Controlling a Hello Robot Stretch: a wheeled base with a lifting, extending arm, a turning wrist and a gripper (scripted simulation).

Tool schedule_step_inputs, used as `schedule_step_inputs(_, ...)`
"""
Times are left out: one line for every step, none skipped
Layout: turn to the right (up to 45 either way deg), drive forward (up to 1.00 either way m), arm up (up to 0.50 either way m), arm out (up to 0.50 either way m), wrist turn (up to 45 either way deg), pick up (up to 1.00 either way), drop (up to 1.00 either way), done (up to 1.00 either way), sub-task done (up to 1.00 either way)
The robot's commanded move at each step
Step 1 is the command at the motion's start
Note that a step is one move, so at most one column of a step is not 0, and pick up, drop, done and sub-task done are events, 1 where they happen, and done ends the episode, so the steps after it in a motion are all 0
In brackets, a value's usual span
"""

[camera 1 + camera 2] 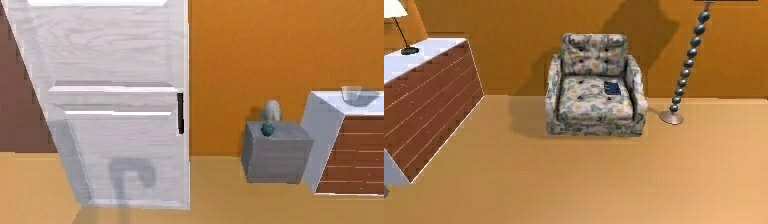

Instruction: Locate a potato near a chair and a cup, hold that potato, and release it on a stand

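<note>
Forward view: one white door (120,100), one small grey stand (278,160) with a teal blob (267,128) and a pale blob (272,108) on top, and one wood dresser (355,150) with one bowl (357,95). Arm side view has one patterned armchair (594,95) and one beaded floor lamp (687,70). Gripper state and the potato's spot: can't tell. Orange walls (240,50), tan floor (584,180).

Domestic interior, a furnished living room. A patterned upholstered armchair (596,90) stands against an orange wall (514,40) beside a floor lamp with a dark beaded stem (688,65). Also present are a white-topped brown wooden dresser (434,95), a small grey box-shaped side table (277,158) and a white panelled door (120,80).
</note>
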Motion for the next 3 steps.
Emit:
schedule_step_inputs(-45.0, 0.0, 0.0, 0.0, 0.0, 0.0, 0.0, 0.0, 0.0)
schedule_step_inputs(-39.0, 0.0, 0.0, 0.0, 0.0, 0.0, 0.0, 0.0, 0.0)
schedule_step_inputs(0.0, 1.0, 0.0, 0.0, 0.0, 0.0, 0.0, 0.0, 0.0)
